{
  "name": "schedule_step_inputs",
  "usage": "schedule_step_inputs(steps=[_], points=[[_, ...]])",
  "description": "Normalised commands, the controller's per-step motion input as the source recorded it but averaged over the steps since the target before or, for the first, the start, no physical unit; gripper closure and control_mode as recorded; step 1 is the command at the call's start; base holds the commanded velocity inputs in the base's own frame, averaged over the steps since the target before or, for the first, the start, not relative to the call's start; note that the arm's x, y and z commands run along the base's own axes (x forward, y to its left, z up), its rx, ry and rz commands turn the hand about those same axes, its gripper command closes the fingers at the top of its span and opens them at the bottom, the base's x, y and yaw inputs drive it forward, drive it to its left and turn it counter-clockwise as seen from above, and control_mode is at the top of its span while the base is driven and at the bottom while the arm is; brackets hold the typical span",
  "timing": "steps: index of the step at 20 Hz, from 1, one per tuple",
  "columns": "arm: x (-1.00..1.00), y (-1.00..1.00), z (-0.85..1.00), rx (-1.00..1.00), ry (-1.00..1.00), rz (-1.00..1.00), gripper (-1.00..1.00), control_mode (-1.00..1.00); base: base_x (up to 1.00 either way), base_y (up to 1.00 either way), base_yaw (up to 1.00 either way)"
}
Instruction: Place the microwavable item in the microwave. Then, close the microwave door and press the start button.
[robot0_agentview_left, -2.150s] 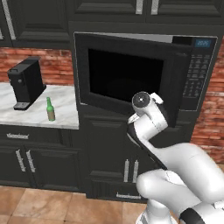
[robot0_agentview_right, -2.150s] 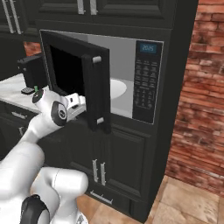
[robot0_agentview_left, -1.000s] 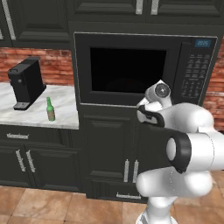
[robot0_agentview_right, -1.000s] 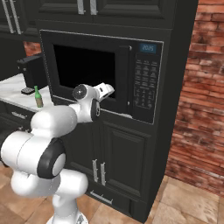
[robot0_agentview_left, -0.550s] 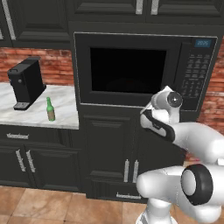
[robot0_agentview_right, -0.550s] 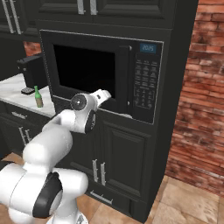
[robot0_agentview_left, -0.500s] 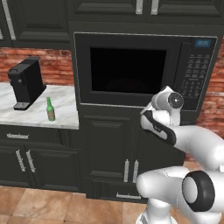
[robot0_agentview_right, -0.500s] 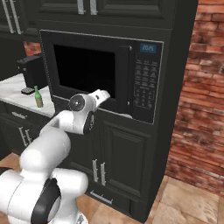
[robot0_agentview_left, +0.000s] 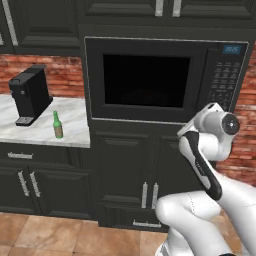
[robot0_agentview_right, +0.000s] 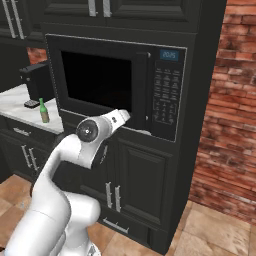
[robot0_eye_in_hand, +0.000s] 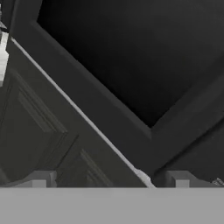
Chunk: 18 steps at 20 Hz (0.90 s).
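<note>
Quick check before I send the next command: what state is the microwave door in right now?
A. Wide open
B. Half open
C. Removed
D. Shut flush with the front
D. The microwave door lies flat against the microwave front in both base views, dark window facing out, no interior showing.

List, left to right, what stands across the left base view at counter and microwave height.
Tall black coffee machine → green glass bottle → dark window of the closed microwave door → black keypad panel.

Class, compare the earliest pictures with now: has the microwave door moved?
Yes. The microwave door has swung from standing open to shut, now flush beside the keypad panel of the microwave.
</note>
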Motion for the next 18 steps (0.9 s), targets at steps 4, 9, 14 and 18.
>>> schedule_step_inputs(steps=[4,9,14,18], points=[[-0.26,-1.00,-0.17,0.17,-0.02,0.00,-1.00,-1.00,0.00,0.00,0.00],[0.00,-1.00,-0.01,0.15,-0.14,0.09,-1.00,-1.00,0.00,0.00,0.00],[0.15,-0.81,0.06,0.11,-0.11,0.07,-1.00,-1.00,0.00,0.00,0.00],[0.45,-0.42,0.18,0.01,0.00,0.03,-1.00,-1.00,0.00,0.00,0.00]])
